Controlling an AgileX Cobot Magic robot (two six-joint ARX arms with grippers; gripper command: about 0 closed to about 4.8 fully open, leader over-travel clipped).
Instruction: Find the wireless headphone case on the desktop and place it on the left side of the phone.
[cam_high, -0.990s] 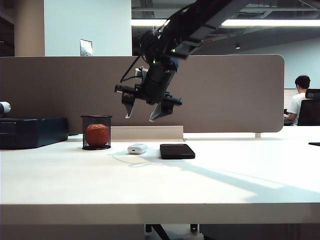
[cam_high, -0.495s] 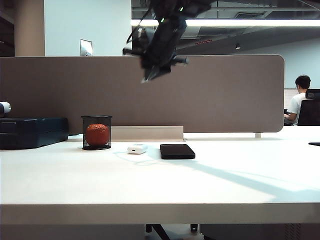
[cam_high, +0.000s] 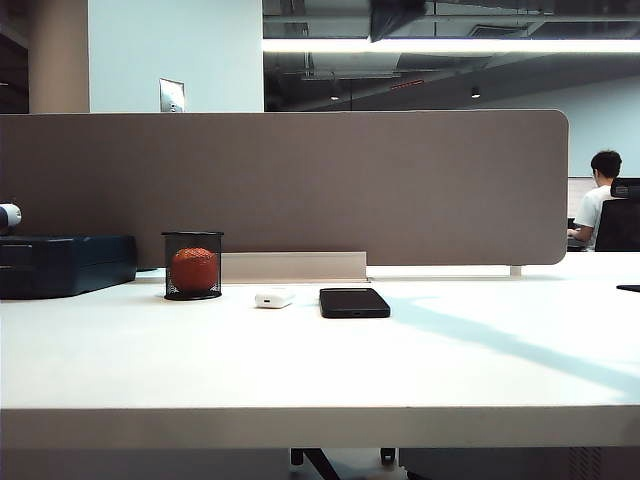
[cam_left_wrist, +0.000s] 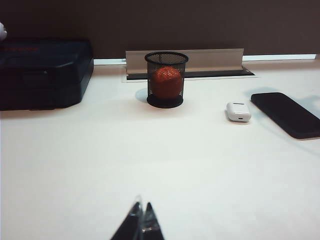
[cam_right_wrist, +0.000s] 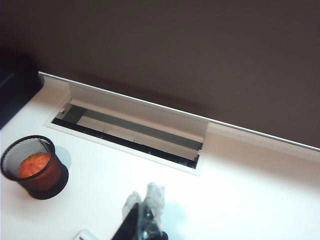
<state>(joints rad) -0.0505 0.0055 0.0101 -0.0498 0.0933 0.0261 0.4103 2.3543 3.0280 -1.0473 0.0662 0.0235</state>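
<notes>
Sitting on the desktop (cam_high: 300, 360), left to right: orange ball in mesh cup (cam_high: 193, 266), wireless headphone case (cam_high: 273, 298) just left of the phone (cam_high: 354, 302), untouched; left gripper (cam_left_wrist: 140, 220) low, tips together; right gripper (cam_right_wrist: 144, 215) high, closed, empty.

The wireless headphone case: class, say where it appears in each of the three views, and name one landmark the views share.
Exterior view: the wireless headphone case lies on the desktop between the mesh cup and the phone.
Left wrist view: case just beside the phone.
Right wrist view: only a white corner at the picture's edge, probably the case.
Shared landmark: the mesh cup with the orange ball.
</notes>
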